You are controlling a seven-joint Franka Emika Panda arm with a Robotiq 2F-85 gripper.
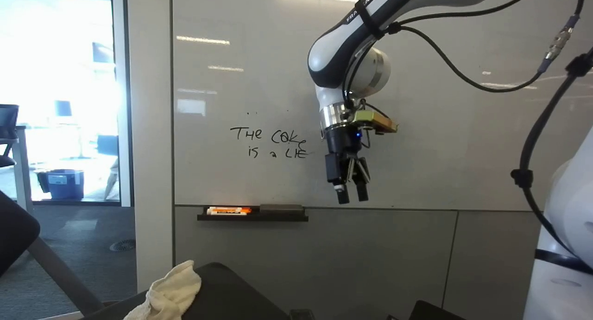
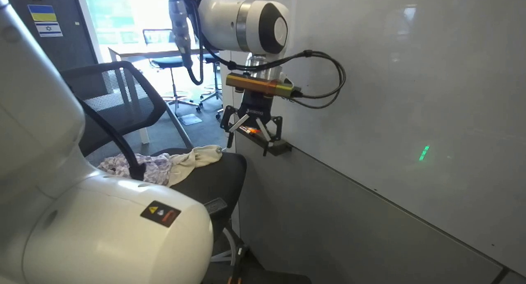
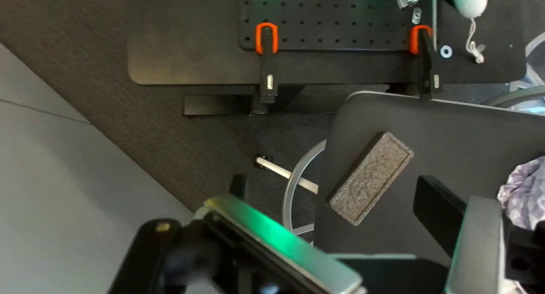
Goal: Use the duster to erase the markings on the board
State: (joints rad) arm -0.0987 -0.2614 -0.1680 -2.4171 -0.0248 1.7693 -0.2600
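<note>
- Duster [image 3: 371, 178]: grey-brown block, lying flat on the dark chair [image 3: 464, 145]; close to the left edge of the seat in the wrist view, set at a slant.
- Markings [image 1: 276, 137]: black, thin strokes, two lines, reading "THE CAKE / is a LIE"; legible on the left part of the board [image 1: 241, 181]. A few small dots above them.
- End effector [image 1: 353, 196]: fingers spread well apart, tips down, nothing in its grip. Hangs just right of the writing in an exterior view, tips near the level of the board's lower edge. Contact with the board: cannot tell.
- Arm [image 1: 345, 51]: reaches in from the right in the same view.
- Ledge [image 1: 252, 217]: dark, below the writing. Orange-and-white markers [image 1: 229, 211] on its left part, dark block [image 1: 281, 208] on its right.
- Also on the chair: white cloth [image 2: 197, 158] and patterned cloth [image 2: 156, 169], touching. Patterned one lies right of the duster in the wrist view.
- Tabletop [image 3: 183, 64]: dark, beyond the chair on the far side of the wrist view; bears a perforated plate [image 3: 319, 32], two orange-tipped clamps [image 3: 267, 68] along its near edge.
- Bin [image 1: 65, 185]: blue, far left, by a chair leg.
</note>
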